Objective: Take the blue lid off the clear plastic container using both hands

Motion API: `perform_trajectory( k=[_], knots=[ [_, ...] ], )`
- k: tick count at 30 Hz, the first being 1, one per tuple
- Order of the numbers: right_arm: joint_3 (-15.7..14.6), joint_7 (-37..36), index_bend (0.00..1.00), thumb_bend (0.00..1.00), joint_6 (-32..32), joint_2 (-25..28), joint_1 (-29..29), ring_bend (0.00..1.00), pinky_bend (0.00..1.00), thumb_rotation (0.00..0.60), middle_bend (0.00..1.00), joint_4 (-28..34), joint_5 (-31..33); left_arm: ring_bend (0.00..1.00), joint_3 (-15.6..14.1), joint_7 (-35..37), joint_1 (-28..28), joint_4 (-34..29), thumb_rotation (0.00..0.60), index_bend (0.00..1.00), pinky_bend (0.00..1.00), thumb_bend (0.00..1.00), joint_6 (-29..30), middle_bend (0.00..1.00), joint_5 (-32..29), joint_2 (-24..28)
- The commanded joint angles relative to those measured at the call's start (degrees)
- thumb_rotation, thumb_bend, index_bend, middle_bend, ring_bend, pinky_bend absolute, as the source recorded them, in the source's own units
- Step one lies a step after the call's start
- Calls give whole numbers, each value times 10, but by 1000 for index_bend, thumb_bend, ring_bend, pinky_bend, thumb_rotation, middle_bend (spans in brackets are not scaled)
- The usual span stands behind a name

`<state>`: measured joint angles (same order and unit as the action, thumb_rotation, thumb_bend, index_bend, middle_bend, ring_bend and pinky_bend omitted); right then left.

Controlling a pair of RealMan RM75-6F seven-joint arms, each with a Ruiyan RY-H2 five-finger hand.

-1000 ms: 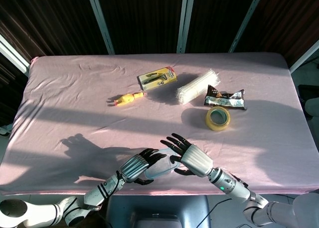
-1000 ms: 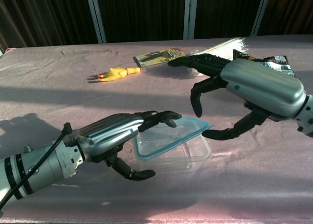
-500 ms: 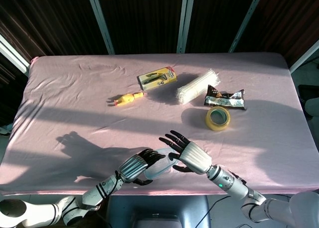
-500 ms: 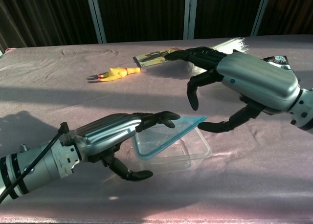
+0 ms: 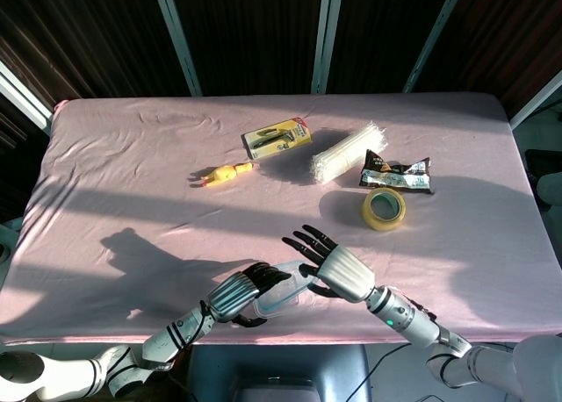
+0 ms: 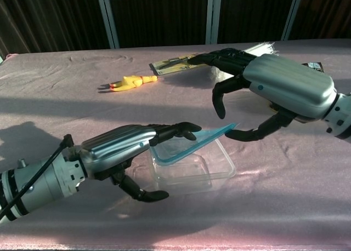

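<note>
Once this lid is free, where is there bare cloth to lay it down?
Bare cloth lies left of the container, below the rubber chicken, and along the near right edge below the tape roll. The far middle is crowded: stapler pack, straw bundle, snack packet.

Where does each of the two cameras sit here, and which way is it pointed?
Head view: high above the near edge, looking steeply down on the whole pink table; both forearms show, left hand and right hand at the bottom.
Chest view: low at the near edge, looking slantwise down across the table toward the dark wall; the left hand and right hand fill the foreground.
Shared: both hands, the clear container with its tilted blue lid, the yellow toy.
</note>
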<state>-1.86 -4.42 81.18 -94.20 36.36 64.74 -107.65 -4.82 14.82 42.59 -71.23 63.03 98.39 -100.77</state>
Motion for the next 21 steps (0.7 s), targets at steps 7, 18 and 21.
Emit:
perform_trajectory(
  k=[7,18,21],
  knots=[
    [-6,0,663,377,-6,-13,0,28,70,600,158,-11,3,161,-1,-1,-2,2,600,0,217,269,4,210,1,1],
    [-5,4,766,626,-19,-17,2,31,70,600,177,0,14,160,-2,5,-3,3,600,0,199,269,15,210,9,3],
    [-2,7,777,649,-12,-16,2,35,70,600,180,2,12,139,-4,17,-4,10,600,0,168,274,26,209,16,0]
  ],
)
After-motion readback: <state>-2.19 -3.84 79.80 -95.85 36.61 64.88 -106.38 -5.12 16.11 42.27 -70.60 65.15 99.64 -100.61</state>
